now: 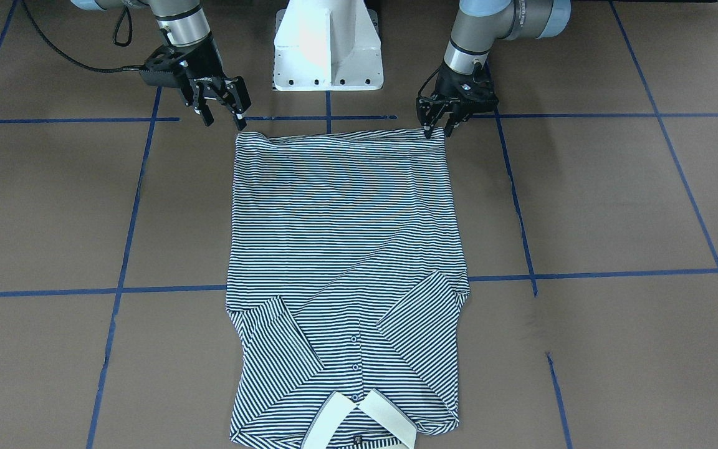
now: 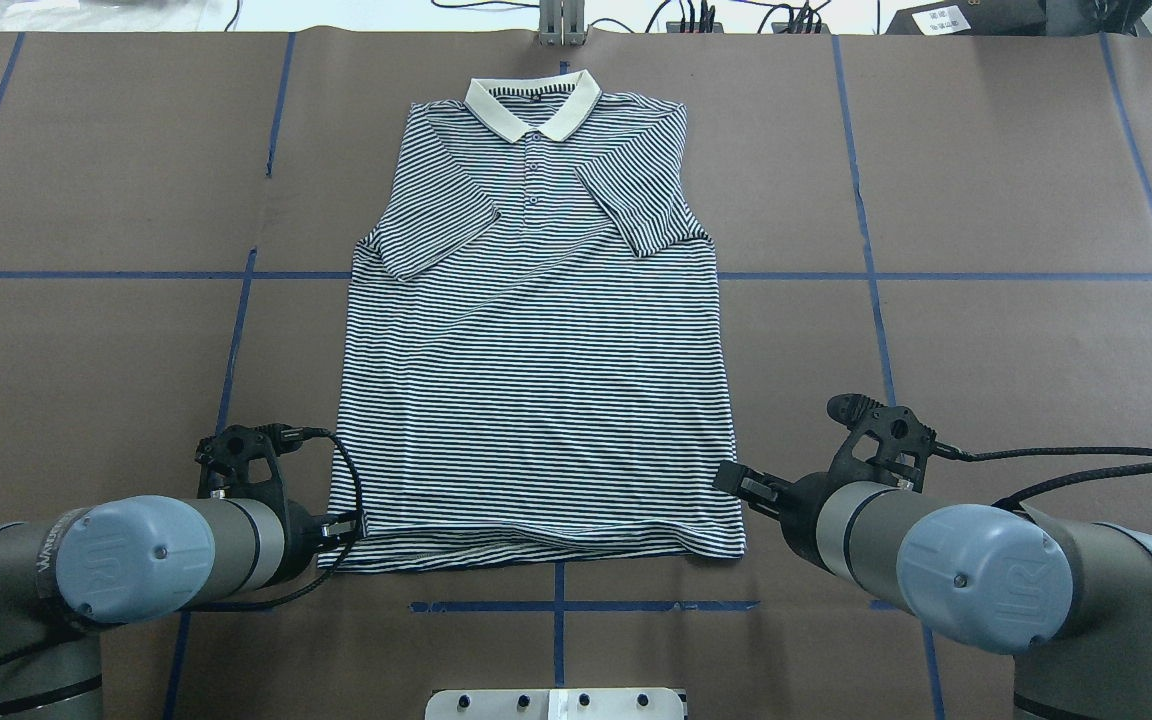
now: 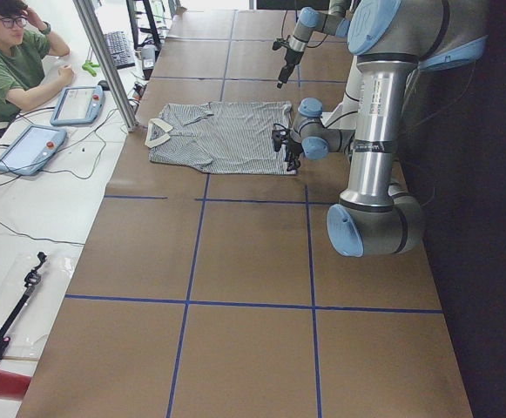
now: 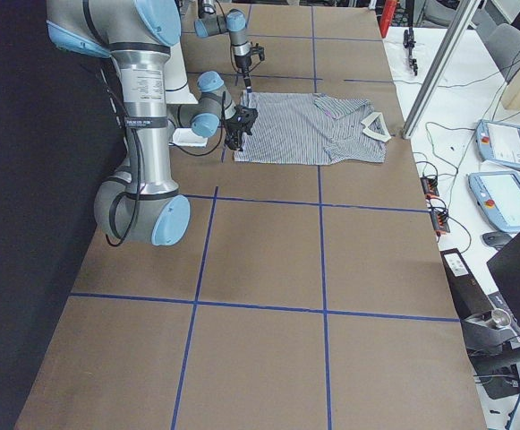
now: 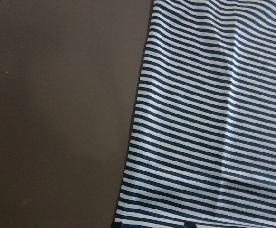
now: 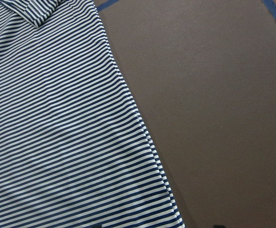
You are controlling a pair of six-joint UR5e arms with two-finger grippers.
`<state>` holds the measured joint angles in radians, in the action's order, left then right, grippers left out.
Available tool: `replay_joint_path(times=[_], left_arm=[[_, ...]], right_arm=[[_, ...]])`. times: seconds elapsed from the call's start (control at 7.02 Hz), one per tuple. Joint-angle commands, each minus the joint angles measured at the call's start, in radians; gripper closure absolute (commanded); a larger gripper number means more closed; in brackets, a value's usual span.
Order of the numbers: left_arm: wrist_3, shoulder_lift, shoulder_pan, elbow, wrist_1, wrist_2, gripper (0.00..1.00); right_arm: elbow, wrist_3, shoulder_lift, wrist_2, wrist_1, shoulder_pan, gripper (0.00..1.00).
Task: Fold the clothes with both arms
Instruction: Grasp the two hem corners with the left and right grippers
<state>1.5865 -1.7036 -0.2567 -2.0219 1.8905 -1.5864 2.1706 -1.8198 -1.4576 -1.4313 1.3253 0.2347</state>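
Note:
The clothes, one navy-and-white striped polo shirt (image 1: 340,249) (image 2: 536,380), lie flat and front up on the brown table. Its cream collar (image 2: 533,105) is on the far side from the robot, and both sleeves are folded in over the chest. My left gripper (image 1: 437,128) (image 2: 344,527) is open, with its tips right at the hem's left corner. At the hem's other corner my right gripper (image 1: 225,118) (image 2: 741,483) is open and slightly raised. Each wrist view shows only a side edge of the striped cloth (image 5: 214,118) (image 6: 57,142) on the table.
The white pedestal base (image 1: 328,50) stands between the arms behind the hem. Blue tape lines (image 1: 122,262) cross the brown table. Past the collar end is a white side table with tablets (image 3: 30,148), a metal post (image 3: 104,61) and a seated person (image 3: 9,61).

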Motion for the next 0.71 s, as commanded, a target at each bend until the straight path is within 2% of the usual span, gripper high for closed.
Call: replay_joint_path(times=[0.0,0.57], left_arm=[[0.0,0.001,0.005,0.021,-0.001,0.0,0.47],[0.0,0.001,0.02,0.034,-0.002,0.0,0.47]], right_arm=[[0.0,-0.001,-0.003,0.0,0.0,0.0,0.17],[0.0,-0.001,-0.001,0.0,0.0,0.0,0.17]])
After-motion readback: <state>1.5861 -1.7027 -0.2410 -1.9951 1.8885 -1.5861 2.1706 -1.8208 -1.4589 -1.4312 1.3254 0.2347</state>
